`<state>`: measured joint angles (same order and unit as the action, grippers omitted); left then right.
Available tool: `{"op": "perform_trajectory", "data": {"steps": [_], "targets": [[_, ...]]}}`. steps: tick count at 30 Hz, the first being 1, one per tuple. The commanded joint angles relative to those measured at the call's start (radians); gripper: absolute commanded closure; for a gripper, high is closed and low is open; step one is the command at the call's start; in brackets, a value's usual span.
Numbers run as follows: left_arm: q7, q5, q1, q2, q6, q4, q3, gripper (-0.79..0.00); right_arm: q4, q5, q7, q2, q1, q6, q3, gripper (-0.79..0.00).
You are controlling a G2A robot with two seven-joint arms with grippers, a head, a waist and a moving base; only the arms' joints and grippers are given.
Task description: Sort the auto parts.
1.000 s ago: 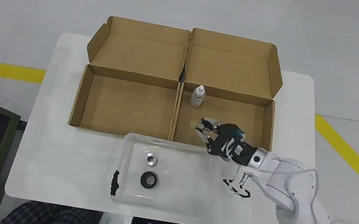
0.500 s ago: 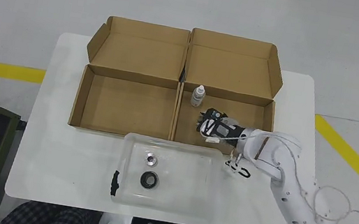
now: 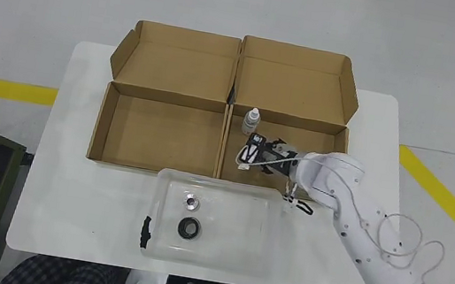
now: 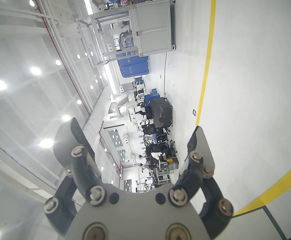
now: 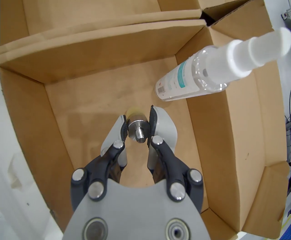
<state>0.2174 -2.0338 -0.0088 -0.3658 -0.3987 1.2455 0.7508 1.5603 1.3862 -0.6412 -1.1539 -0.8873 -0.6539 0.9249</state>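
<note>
Now underway: placing threaded metal part in right cardboard box.
Right gripper: clamped on it, above box floor, near bottle.
Left gripper: spread wide, empty.
Next move: probably lower, then release.

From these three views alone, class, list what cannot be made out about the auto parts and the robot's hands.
Metal part in the right hand: far end blurred and pinched between the fingers, right wrist view; contact with the cardboard box unclear.
Bottle: cap tip cut off by the right wrist view's edge.
Round parts in the clear tray: too small in the top view to identify.
Left hand: position unknown; its wrist view faces the room.
</note>
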Motion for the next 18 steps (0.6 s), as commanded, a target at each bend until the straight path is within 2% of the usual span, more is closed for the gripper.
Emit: {"op": "perform_trajectory", "data": {"steps": [1, 3, 7, 8, 9, 12, 16, 18], "targets": [[0.0, 0.0, 0.0, 0.0, 0.0, 0.0, 0.0, -0.785, -0.022, -0.003, -0.003, -0.005, 0.014, 0.003, -0.013, 0.0], [0.0, 0.0, 0.0, 0.0, 0.0, 0.0, 0.0, -0.785, -0.038, 0.001, -0.011, -0.01, 0.027, 0.004, -0.027, -0.105], [0.0, 0.0, 0.0, 0.0, 0.0, 0.0, 0.0, -0.785, -0.063, -0.013, -0.006, -0.019, 0.045, 0.006, -0.044, -0.139], [0.0, 0.0, 0.0, 0.0, 0.0, 0.0, 0.0, -0.785, -0.065, -0.015, -0.005, -0.021, 0.049, 0.007, -0.047, -0.188], [0.0, 0.0, 0.0, 0.0, 0.0, 0.0, 0.0, -0.785, -0.067, -0.018, -0.004, -0.023, 0.051, 0.009, -0.05, -0.274], [0.0, 0.0, 0.0, 0.0, 0.0, 0.0, 0.0, -0.785, -0.068, -0.026, -0.001, -0.026, 0.054, 0.012, -0.054, -0.369], [0.0, 0.0, 0.0, 0.0, 0.0, 0.0, 0.0, -0.785, -0.044, -0.048, 0.013, -0.026, 0.044, 0.02, -0.039, -0.443], [0.0, 0.0, 0.0, 0.0, 0.0, 0.0, 0.0, -0.785, -0.016, -0.055, 0.017, -0.022, 0.03, 0.017, -0.025, -0.449]]}}
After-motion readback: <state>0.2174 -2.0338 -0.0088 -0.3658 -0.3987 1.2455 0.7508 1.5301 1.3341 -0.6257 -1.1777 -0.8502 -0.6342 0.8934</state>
